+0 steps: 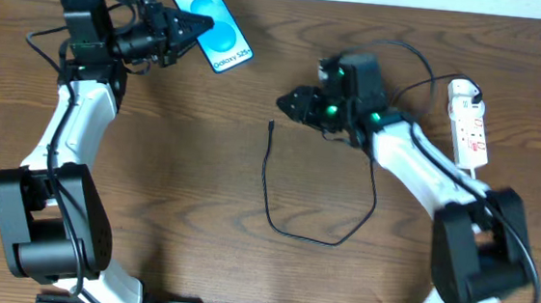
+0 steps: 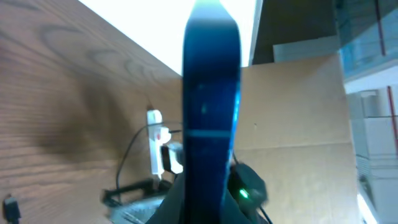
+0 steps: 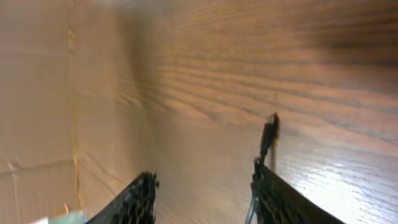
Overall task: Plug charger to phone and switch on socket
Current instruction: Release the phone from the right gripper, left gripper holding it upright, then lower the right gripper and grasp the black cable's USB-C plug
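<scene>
Presently, the left gripper [image 1: 201,22] is clamped shut on the phone [image 1: 223,36]. It grips the phone's left long edge, at the far left of the table [image 1: 202,165]. In the overhead view the blue screen faces up. The left wrist view shows the phone [image 2: 211,93] edge-on, running straight out from between the fingers.

The right gripper [image 3: 204,173] has its jaws partly apart with nothing between them. It points left over mid-table. The charger's plug tip [image 3: 270,130] lies just past one fingertip [image 3: 260,169]; contact cannot be judged.

From above, the charger [image 1: 265,170] runs from that tip toward the near edge. It then loops right and back up under the right arm.

The socket [image 1: 469,124] lies at the right edge, well apart from the phone. Its white cord is at the near end.
</scene>
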Available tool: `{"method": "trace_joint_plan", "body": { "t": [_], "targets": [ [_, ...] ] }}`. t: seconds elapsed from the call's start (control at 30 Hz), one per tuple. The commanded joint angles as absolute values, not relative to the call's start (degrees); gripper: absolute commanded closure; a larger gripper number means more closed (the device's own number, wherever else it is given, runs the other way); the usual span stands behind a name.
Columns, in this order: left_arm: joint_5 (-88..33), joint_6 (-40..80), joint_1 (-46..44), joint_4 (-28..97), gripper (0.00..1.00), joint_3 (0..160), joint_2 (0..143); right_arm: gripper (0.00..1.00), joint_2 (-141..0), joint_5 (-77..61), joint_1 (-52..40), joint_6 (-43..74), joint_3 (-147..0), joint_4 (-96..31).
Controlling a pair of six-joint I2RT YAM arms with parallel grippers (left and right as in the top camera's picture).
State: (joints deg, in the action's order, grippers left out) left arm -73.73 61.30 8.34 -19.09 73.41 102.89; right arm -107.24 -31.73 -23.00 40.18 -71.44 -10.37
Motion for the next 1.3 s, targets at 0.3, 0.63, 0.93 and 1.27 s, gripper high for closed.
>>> {"method": "trace_joint_plan", "body": {
  "t": [0.3, 0.63, 0.93, 1.27],
  "targets": [
    [-76.2, 63.2, 10.5, -19.7, 0.93, 75.2, 101.8, 0.62, -118.4, -33.4, -25.3, 39.1, -77.1, -16.1],
    [-76.3, 62.7, 10.8, -19.6, 0.92, 75.2, 101.8, 0.64, -122.3, -30.9, -28.0, 39.2, -77.1, -15.2],
    [-76.3, 62.7, 10.7, -19.6, 0.92, 75.2, 101.8, 0.67, -122.7, -24.7, -29.4, 40.4, -77.1, -12.8],
    [-76.9, 62.7, 10.7, -19.6, 0.92, 75.2, 101.9, 0.71, -126.5, -27.0, -29.4, 41.5, -77.1, -11.7]
  ]
}}
